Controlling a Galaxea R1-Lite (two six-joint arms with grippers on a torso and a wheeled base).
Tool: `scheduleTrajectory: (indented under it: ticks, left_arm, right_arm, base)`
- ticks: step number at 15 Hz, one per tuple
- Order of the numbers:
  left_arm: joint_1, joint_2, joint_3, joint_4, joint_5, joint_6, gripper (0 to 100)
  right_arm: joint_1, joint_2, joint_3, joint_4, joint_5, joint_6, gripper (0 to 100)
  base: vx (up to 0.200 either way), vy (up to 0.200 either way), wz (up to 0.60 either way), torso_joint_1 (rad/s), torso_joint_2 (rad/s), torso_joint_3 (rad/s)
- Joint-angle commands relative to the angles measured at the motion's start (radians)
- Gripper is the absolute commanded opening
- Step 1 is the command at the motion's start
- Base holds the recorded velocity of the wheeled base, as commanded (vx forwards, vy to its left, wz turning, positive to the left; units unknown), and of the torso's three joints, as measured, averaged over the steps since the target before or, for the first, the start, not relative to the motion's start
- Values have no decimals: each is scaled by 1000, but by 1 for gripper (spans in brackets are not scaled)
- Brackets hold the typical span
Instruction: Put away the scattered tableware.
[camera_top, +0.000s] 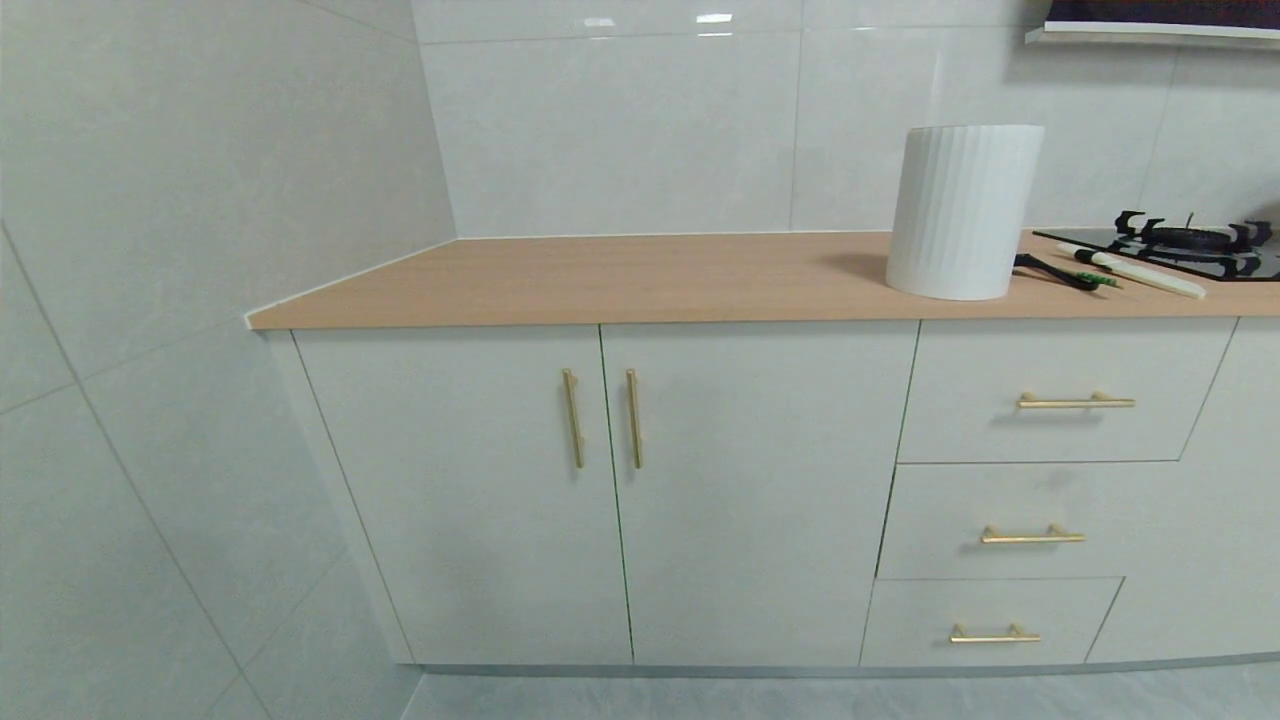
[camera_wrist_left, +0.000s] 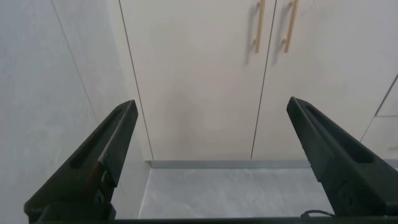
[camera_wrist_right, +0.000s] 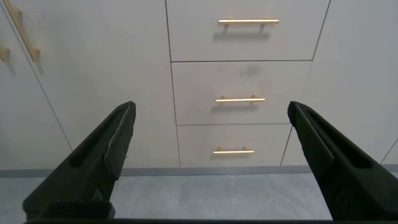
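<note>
Currently scattered utensils (camera_top: 1135, 270) lie flat on wooden countertop (camera_top: 600, 280), between ribbed white holder (camera_top: 962, 212) and gas hob (camera_top: 1190, 240); holder likely their destination. Left gripper (camera_wrist_left: 211, 104), right gripper (camera_wrist_right: 211, 106) both spread wide, empty, low before cabinet doors (camera_wrist_left: 199, 74) and drawers (camera_wrist_right: 240, 93), well below utensils; no grasp begun.

I see a white holder (camera_top: 962, 212) with fine vertical ribs on a light wood-grain countertop (camera_top: 600, 280). Just beside the holder lie a black utensil (camera_top: 1050, 270) and a cream-white utensil (camera_top: 1150, 275). Below the holder, off-white cabinet fronts (camera_top: 760, 480) carry gold handles (camera_top: 1075, 402). My left end effector (camera_wrist_left: 211, 102) and right end effector (camera_wrist_right: 211, 104) are black.
</note>
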Motion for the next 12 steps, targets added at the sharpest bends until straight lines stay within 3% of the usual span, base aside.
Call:
scheduleTrajectory:
  ticks: [1, 11, 12]
  left_arm:
    - [1, 0, 0, 0, 0, 0, 100]
    - [1, 0, 0, 0, 0, -2, 100]
    - [1, 0, 0, 0, 0, -3, 100]
  right_arm:
    - [0, 2, 0, 0, 0, 1, 100]
    - [0, 2, 0, 0, 0, 1, 100]
    - [0, 2, 0, 0, 0, 1, 100]
  base:
    - [0, -200, 0, 12, 2, -2]
    - [0, -200, 0, 2, 2, 1]
    - [0, 0, 0, 0, 0, 0]
